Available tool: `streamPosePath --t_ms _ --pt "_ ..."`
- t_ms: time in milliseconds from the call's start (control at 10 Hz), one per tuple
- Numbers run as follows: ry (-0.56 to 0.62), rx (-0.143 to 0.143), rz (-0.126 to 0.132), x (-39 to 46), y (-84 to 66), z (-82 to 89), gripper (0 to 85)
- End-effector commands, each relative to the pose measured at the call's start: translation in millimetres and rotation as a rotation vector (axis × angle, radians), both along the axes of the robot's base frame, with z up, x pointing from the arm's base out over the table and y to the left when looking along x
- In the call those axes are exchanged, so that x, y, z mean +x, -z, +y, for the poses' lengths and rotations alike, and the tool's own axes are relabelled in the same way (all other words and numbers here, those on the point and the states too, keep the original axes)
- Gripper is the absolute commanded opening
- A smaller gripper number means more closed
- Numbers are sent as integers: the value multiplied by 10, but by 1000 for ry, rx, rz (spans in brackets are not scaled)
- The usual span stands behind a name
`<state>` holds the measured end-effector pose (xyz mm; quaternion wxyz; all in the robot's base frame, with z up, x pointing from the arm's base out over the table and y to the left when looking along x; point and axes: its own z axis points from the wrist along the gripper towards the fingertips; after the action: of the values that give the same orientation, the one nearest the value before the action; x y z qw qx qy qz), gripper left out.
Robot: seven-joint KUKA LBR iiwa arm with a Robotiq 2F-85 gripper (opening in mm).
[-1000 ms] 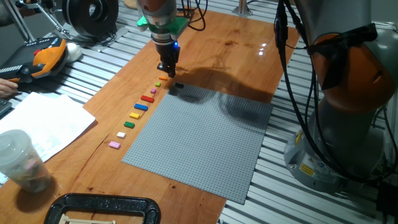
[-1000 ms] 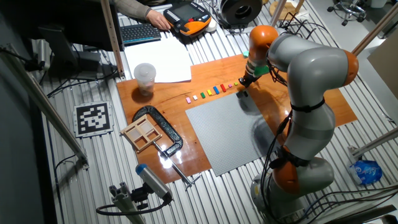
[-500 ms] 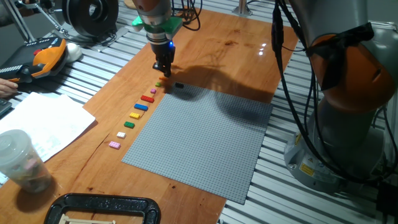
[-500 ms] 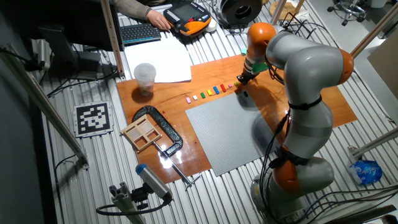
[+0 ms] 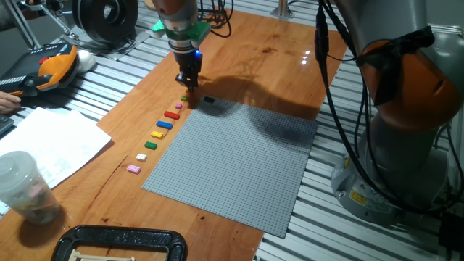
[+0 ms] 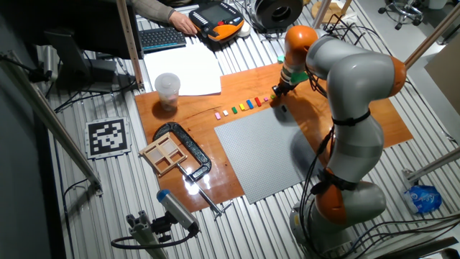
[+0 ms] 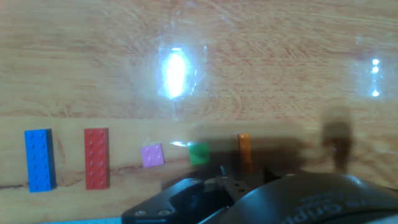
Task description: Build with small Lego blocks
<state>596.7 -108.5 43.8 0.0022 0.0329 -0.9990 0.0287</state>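
Note:
The small Lego blocks lie in a row on the wooden table along the left edge of the grey baseplate [image 5: 239, 167]. From near to far they are pink [image 5: 133, 168], white [image 5: 141, 157], green [image 5: 151, 146], yellow [image 5: 157, 134], blue [image 5: 164, 125] and red [image 5: 172, 114], then tiny pink, green and orange ones. A dark block [image 5: 209, 100] sits at the baseplate's far corner. My gripper [image 5: 190, 87] hangs just over the far end of the row, above the orange block [image 7: 244, 151]. Its dark body [image 7: 280, 199] hides the fingertips in the hand view, which also shows the blue [image 7: 39, 159], red [image 7: 96, 158], pink [image 7: 152, 155] and green [image 7: 199, 154] blocks.
A plastic cup [image 5: 25, 188], white papers [image 5: 47, 145] and a black clamp [image 5: 119, 243] lie at the near left. An orange-and-black handset [image 5: 54, 65] and a person's hand are at the far left. The arm's base [image 5: 391, 145] stands to the right of the baseplate.
My gripper has moved a little to the left, away from the dark block and over the far end of the block row. The blocks have not moved.

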Motion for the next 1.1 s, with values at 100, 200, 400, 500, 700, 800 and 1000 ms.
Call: streamPosePath --t_ms 100,200,400,500,700,800,1000 --pt "-8 7 -3 19 51 -5 340" --pt "-10 7 -5 36 73 -8 340" --pt "-15 8 -8 52 101 -15 340" --pt "-18 8 -10 60 119 -13 340" --pt "-19 10 -11 70 135 -11 170" --pt "-21 12 -11 75 143 -13 170" --pt "-22 13 -9 79 147 -18 170"
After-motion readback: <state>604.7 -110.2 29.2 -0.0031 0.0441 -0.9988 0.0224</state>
